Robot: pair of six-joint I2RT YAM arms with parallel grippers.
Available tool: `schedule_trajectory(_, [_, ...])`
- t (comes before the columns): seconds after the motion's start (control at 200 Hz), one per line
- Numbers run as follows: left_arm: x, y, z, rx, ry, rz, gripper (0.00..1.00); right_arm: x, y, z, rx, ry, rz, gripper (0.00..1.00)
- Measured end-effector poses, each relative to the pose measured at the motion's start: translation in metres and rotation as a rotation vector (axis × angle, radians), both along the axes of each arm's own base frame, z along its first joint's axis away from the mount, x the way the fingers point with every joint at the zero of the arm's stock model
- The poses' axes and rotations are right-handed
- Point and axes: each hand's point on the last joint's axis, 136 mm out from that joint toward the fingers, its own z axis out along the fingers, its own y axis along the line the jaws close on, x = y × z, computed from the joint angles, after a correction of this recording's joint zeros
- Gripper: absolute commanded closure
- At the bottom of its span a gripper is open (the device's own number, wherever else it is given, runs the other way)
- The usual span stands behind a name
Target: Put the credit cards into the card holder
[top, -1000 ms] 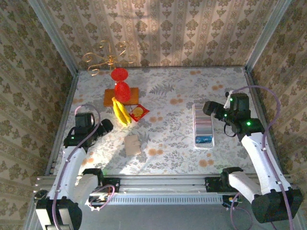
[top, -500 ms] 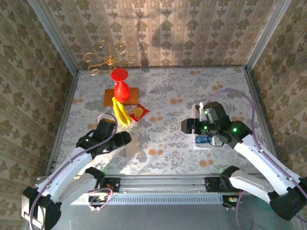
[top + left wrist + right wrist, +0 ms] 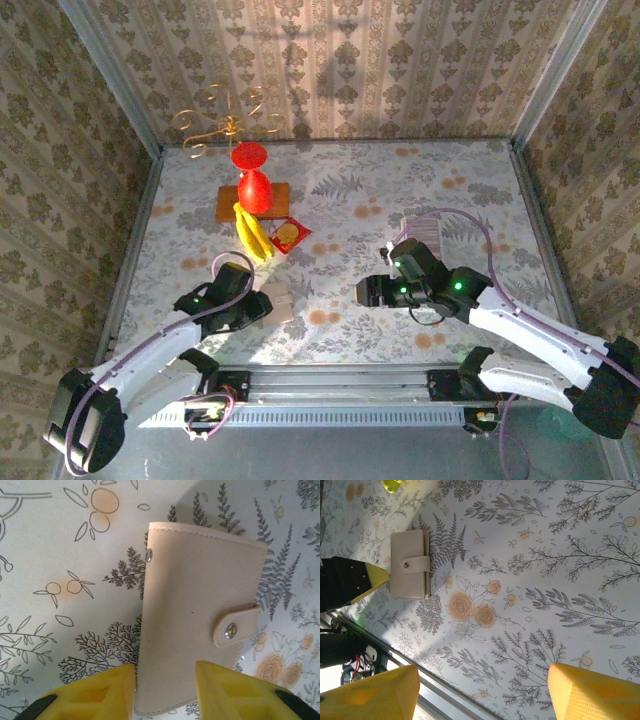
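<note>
Lower left of centre in the top view: left gripper (image 3: 260, 306), jaws apart at one end of the card holder (image 3: 284, 301), one finger beside its edge, the other over it; card holder flat on the table (image 3: 340, 215), strap snapped; right of centre: right gripper (image 3: 368, 292), jaws wide apart, gripping nothing.

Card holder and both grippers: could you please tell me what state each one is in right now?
Card holder: shut, strap snapped, lying flat on the table.
Left gripper: fingers either side of the card holder's near end; whether they clamp it, I cannot tell.
Right gripper: open, fingers wide apart, nothing between them.
</note>
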Motion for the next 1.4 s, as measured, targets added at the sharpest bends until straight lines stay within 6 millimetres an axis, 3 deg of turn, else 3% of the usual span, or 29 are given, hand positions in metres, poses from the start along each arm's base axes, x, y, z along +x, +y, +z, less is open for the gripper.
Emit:
schedule_trajectory(0.425, [-0.005, 0.001, -0.015, -0.039, 0.001, 0.032, 0.67, 0.004, 0.009, -0.011, 0.024, 0.016, -0.018, 0.31])
schedule_trajectory(1.125, [0.009, -0.017, -0.015, -0.106, -0.029, 0.015, 0.66, 0.006, 0.021, -0.027, 0.022, 0.054, 0.009, 0.29])
schedule_trajectory(1.4, [0.010, -0.018, -0.019, -0.100, -0.022, 0.002, 0.76, 0.006, 0.025, -0.029, 0.024, 0.060, 0.017, 0.28])
